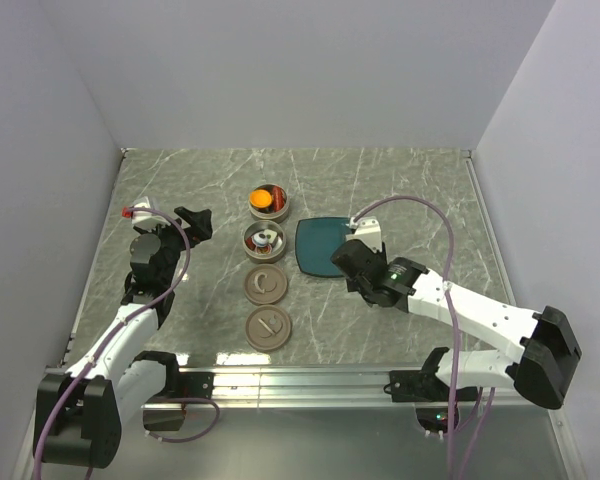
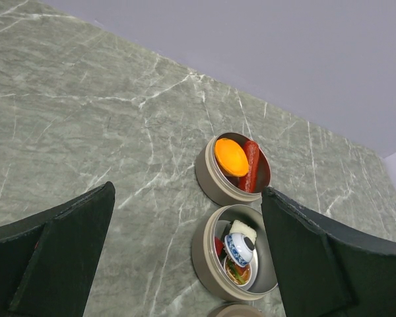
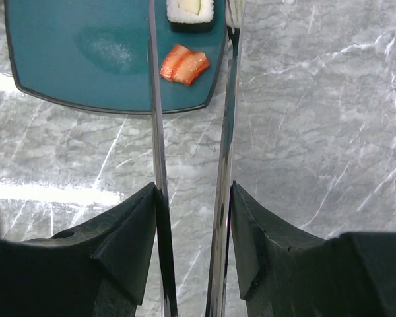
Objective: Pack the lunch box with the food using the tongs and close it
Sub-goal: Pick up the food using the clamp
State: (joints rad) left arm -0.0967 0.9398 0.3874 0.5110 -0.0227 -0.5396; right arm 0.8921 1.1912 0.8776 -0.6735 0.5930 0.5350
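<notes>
My right gripper point(image 3: 193, 198) is shut on the tongs point(image 3: 154, 99), its fingers pressing on the two slim metal arms. The arms reach out over the right edge of the teal plate point(image 3: 86, 59). On that plate lie an orange-red fish slice point(image 3: 183, 65) between the tong arms and a white rice roll point(image 3: 190, 10) at the top edge. The lunch box stands as two open round tins. The far tin point(image 2: 208, 178) holds an orange ball point(image 2: 231, 156) and a red sausage point(image 2: 251, 166). The near tin point(image 2: 204, 254) holds a white cube point(image 2: 243, 231) and a small blue-white bowl point(image 2: 238, 247). My left gripper point(image 2: 188, 191) hangs open above the table left of the tins.
Two round brown lids point(image 1: 265, 285) point(image 1: 269, 328) lie in a row in front of the tins point(image 1: 265, 240). The teal plate point(image 1: 315, 245) sits right of the tins, with my right gripper point(image 1: 355, 262) at its near right corner. Grey walls close in the marble table.
</notes>
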